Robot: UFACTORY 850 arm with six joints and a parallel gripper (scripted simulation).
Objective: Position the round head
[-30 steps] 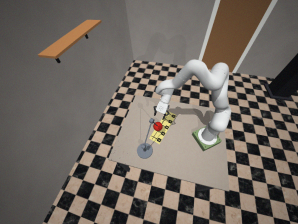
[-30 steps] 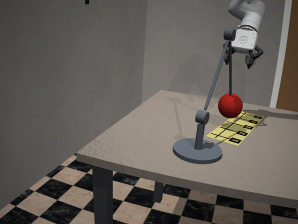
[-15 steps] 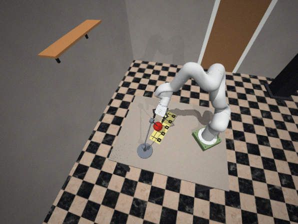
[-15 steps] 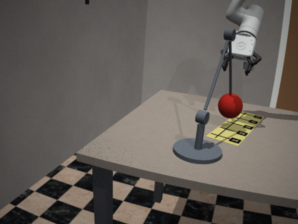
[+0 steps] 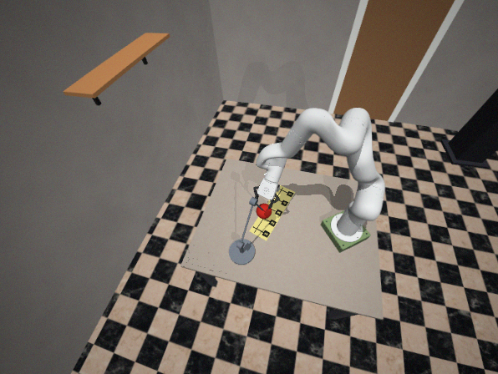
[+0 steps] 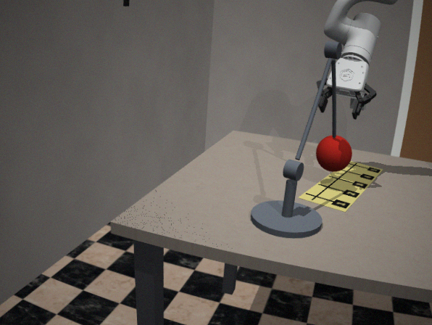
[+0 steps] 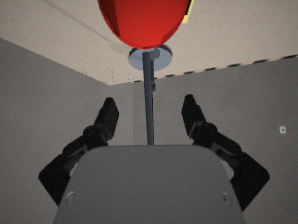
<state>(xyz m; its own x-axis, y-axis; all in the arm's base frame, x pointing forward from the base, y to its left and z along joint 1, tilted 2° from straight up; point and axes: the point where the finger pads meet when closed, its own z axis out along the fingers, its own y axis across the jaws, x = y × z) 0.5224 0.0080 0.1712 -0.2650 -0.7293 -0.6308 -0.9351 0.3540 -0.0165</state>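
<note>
On the bench [image 5: 301, 267] [image 6: 217, 174] [image 7: 225, 40], the lamp's round grey foot [image 5: 235, 255] [image 6: 268, 222] [image 7: 135, 61] bears a short post [image 6: 288, 199]. In the top view, the yellow strip [image 5: 256, 231] [image 6: 320, 202] [image 7: 186, 20] lies flat just beside the foot, running toward 1 o'clock with its crossed lines and number squares. A slanting rod [image 5: 247, 225] [image 6: 313, 112] reaches to the upper joint [image 5: 253, 201] [image 6: 332, 50]; from there a second rod [image 6: 333, 98] [image 7: 148, 100] comes down to the red head [image 5: 264, 211] [image 6: 333, 153] [image 7: 145, 22].

The head is up off the bench (which mark it is above, I cannot tell). Seen from above, the foot is at its 7 o'clock and the upper joint between its 10 and 11.

The gripper [image 5: 266, 200] [image 6: 338, 112] [image 7: 149, 104] is at about 12 o'clock from the head, fingers spread fully wide with nothing gripped. In the exterior view it is higher than the head and behind the second rod; whether it touches the lamp, I cannot tell. The arm's green base plate [image 5: 327, 224] sits on the bench, between 3 and 4 o'clock from the head.

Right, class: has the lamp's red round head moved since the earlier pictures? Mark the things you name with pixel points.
No. The red round head [image 5: 264, 211] [image 6: 333, 153] [image 7: 145, 20] hangs in the same place relative to the lamp's round foot [image 5: 248, 259] [image 6: 268, 222] [image 7: 137, 61].
</note>
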